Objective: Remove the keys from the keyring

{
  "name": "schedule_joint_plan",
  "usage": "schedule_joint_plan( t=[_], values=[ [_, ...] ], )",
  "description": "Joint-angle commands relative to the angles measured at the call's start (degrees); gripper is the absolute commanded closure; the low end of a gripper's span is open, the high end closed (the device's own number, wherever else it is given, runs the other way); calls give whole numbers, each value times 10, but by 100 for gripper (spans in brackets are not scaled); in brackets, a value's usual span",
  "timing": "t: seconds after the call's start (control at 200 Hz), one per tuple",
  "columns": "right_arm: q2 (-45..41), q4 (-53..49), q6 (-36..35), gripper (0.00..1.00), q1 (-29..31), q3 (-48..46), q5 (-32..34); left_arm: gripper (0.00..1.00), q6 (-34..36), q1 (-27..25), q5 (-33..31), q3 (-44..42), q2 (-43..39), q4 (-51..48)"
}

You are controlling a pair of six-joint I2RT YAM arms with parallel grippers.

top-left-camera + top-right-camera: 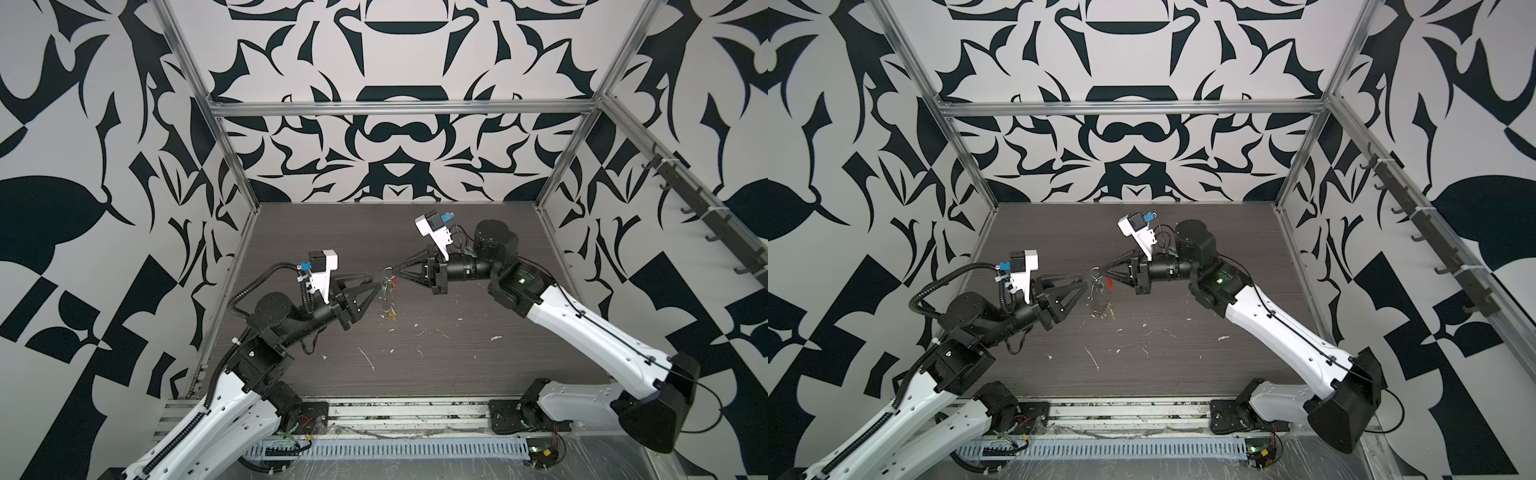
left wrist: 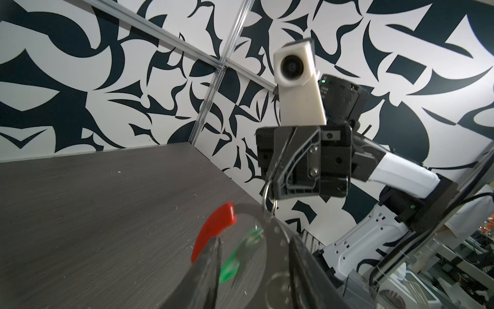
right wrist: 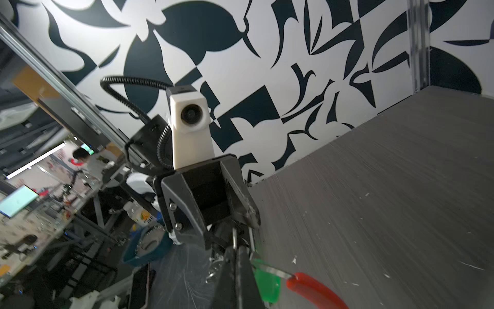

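Keyring (image 1: 388, 291), both top views: I see it hanging in the air between the two grippers, above the middle of the table (image 1: 457, 374).
Keys (image 1: 389, 311), both top views: they dangle at the low end of the hoop, well clear of the table.
Right gripper (image 1: 397, 273), top view: jaws pinched together on a small silver ring (image 1: 387, 273) at the top of the keyring.
Left gripper (image 1: 377, 281), top view: jaws apart, tips just beside the hoop.
White flecks (image 1: 370, 361): scattered over the table nearer the arm bases.
Keyring (image 2: 267, 240), left wrist: the hoop sits in the gap between my left gripper's fingers (image 2: 208, 273), neither finger clearly pressing on it.
Red sleeve (image 2: 213, 232), left wrist: it covers one arc, close by one finger.
Green key (image 2: 235, 254), left wrist: blurred, inside the hoop.
Right gripper (image 2: 275, 184), left wrist: closed, silver ring hanging from its tip.
Left gripper (image 3: 211, 211), right wrist: facing me, a wide gap between the jaws.
Green key (image 3: 267, 283), right wrist: just beside my closed right gripper (image 3: 240, 273), the red sleeve (image 3: 312, 290) beyond it.
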Motion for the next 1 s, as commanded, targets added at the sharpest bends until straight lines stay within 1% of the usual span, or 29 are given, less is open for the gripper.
schedule_joint_plan(
  t=[0.0, 0.1, 0.14, 0.24, 0.355, 0.555, 0.69, 0.875, 0.995],
  values=[
    [2, -203, -156, 100, -6, 73, -40, 59, 31, -1, 43, 33, 5, -59],
    [22, -321, -244, 100, -7, 117, -47, 62, 38, -1, 73, 49, 23, -79],
    [30, -352, -270, 100, -7, 127, -46, 63, 39, -1, 86, 54, 30, -82],
    [45, -401, -299, 100, -7, 150, -44, 64, 39, -1, 123, 65, 50, -82],
    [50, -414, -310, 100, -7, 155, -43, 65, 40, -1, 143, 79, 75, -98],
    [55, -412, -312, 100, -6, 160, -50, 67, 35, -1, 172, 85, 98, -94],
    [53, -411, -312, 100, -5, 161, -54, 70, 32, -1, 172, 88, 110, -100],
    [51, -410, -311, 100, 2, 160, -53, 71, 30, -1, 180, 93, 120, -100],
    [52, -411, -311, 100, 5, 160, -53, 75, 30, -1, 183, 94, 122, -97]
  ],
)
